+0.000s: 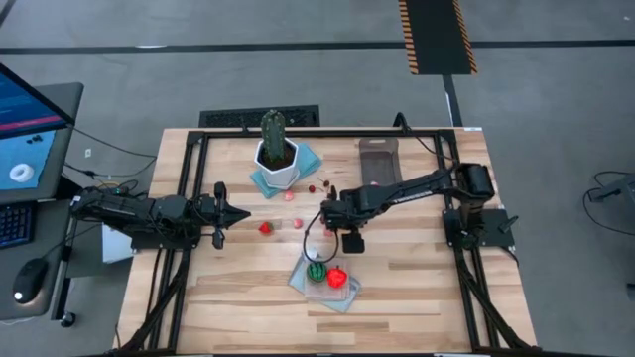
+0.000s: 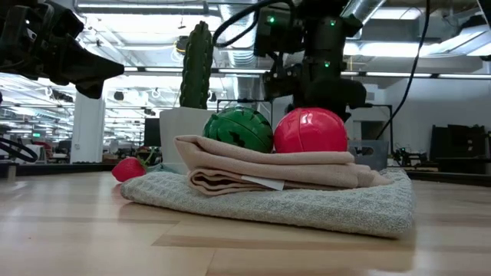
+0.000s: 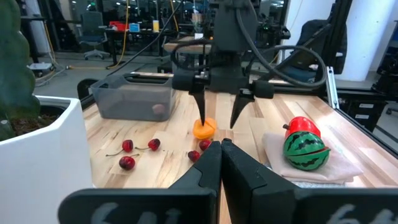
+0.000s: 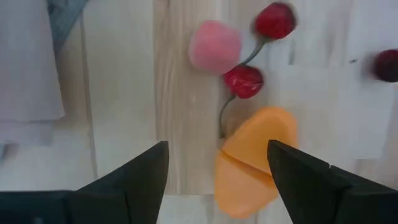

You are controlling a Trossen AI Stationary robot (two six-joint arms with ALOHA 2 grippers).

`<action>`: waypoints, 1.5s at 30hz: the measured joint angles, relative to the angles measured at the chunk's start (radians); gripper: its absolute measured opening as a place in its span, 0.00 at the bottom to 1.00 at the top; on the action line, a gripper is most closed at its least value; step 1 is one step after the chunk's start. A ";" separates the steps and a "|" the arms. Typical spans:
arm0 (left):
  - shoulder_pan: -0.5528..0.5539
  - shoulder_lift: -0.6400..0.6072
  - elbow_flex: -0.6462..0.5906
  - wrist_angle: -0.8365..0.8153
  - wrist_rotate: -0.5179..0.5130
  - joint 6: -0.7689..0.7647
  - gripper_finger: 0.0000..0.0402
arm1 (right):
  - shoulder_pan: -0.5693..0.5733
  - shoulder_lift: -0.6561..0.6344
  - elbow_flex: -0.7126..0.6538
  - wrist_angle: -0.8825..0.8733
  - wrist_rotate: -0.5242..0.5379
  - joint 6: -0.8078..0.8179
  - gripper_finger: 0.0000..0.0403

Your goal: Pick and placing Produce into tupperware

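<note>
My right gripper point(image 4: 217, 171) is open and points down over an orange piece point(image 4: 252, 158) that lies on the table; it also shows in the left wrist view point(image 3: 217, 115). The piece point(image 3: 204, 129) lies between the fingers, close to one of them. Red cherries point(image 4: 242, 81) and a pink piece point(image 4: 214, 46) lie beside it. The grey tupperware point(image 3: 134, 96) stands behind, with a pink bit inside. A green-striped ball point(image 2: 239, 129) and a red ball point(image 2: 311, 130) rest on a folded cloth point(image 2: 268, 172). My left gripper point(image 3: 221, 155) is shut and empty at the table's left point(image 1: 233, 213). My right gripper stands with one finger point(image 3: 200, 109) right at the orange piece's edge point(image 3: 199, 127), pointing down from above. I cannot tell whether it touches the piece. The piece lies flat on the table.
A tall green cactus point(image 1: 274, 134) in a white pot point(image 1: 278, 164) stands at the far side on a blue cloth. A red strawberry point(image 1: 266, 228) lies between the two grippers. More cherries point(image 3: 127, 146) are scattered before the tupperware. Black frame rails run along the table's sides.
</note>
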 joint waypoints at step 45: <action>0.000 0.000 0.000 0.000 0.000 0.000 0.00 | -0.012 0.014 -0.074 -0.172 0.079 0.035 0.74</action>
